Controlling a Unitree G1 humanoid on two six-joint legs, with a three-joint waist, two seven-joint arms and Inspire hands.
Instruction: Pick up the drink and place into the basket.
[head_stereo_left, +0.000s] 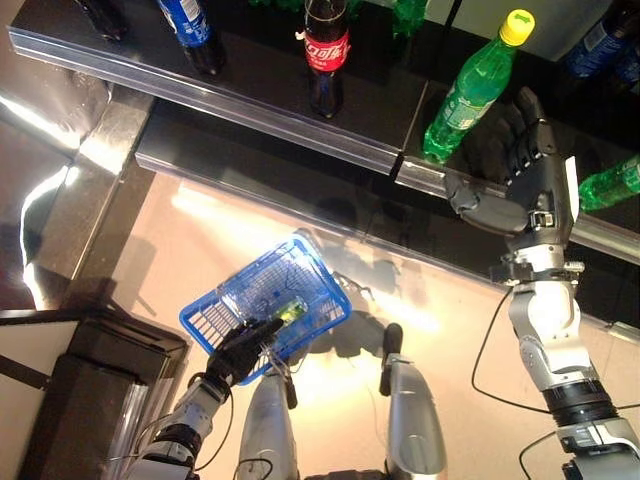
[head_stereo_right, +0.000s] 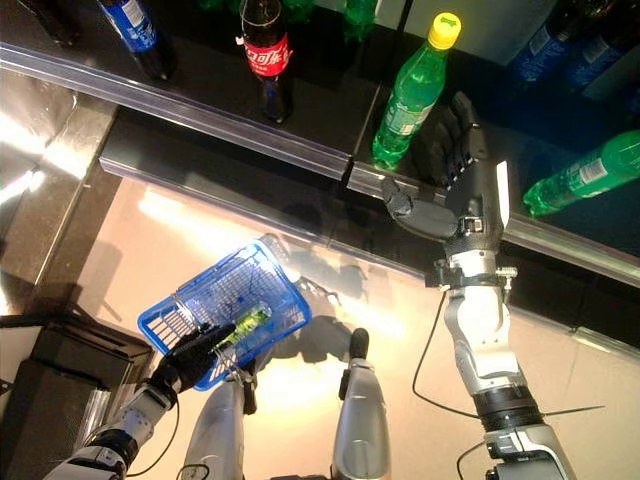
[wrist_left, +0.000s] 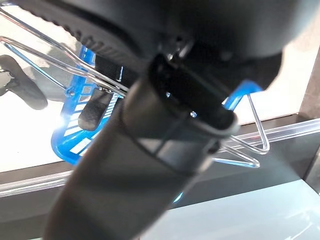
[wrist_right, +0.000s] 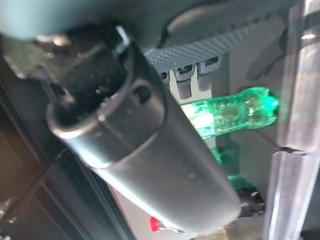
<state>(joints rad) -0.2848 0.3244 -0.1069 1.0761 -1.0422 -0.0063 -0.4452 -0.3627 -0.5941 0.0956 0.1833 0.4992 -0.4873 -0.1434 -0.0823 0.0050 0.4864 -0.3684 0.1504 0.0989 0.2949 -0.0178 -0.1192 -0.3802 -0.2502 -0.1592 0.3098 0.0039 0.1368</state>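
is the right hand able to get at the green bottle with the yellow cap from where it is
Probably yes: the right hand is open beside the green bottle on the shelf, nothing between them. The left hand holds the basket.

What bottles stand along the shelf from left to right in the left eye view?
Blue-labelled dark bottle → red-labelled dark cola bottle → green plastic bottle with a yellow cap → open right hand → second green bottle at the right edge.
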